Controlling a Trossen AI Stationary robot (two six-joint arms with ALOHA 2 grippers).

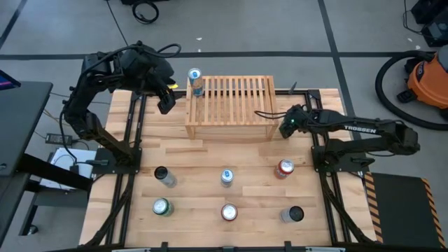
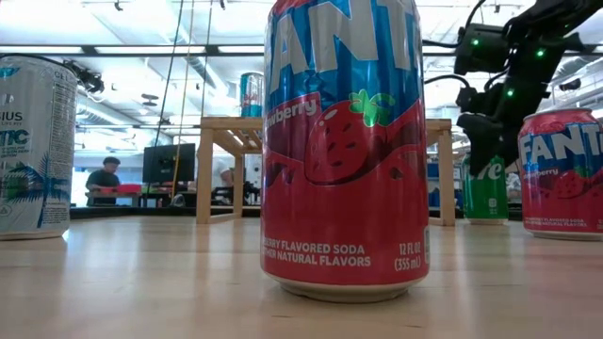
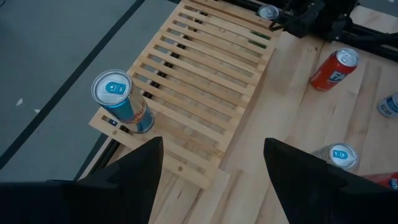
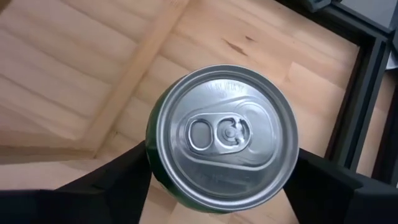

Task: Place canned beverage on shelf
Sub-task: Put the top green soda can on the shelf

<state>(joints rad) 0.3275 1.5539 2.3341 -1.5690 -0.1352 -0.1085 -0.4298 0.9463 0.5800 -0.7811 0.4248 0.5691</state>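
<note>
I see the right claw [image 4: 221, 171] set around a green can with a silver pull-tab lid [image 4: 222, 138], one dark finger on each side of it and touching its wall, so it grips the can. In the high view this claw [image 1: 285, 126] sits just beside the right end of the light natural-wood slatted shelf [image 1: 231, 105], and the can itself is hidden under the arm there. In the low view the green can [image 2: 485, 193] stands on the bench [image 2: 141, 282] beside the shelf's right leg, its top covered by the claw.

The left claw [image 3: 211, 168] hangs above the shelf's left end, fingers apart with nothing between them. A blue and silver slim can [image 1: 195, 80] stands upright on the shelf's back left corner.

In front of the shelf, six more cans stand well apart on the wooden bench; from above I cannot read most labels. A red strawberry soda can [image 2: 344, 141] fills the low view and blocks much of the shelf. A person shows faintly in the room beyond.
</note>
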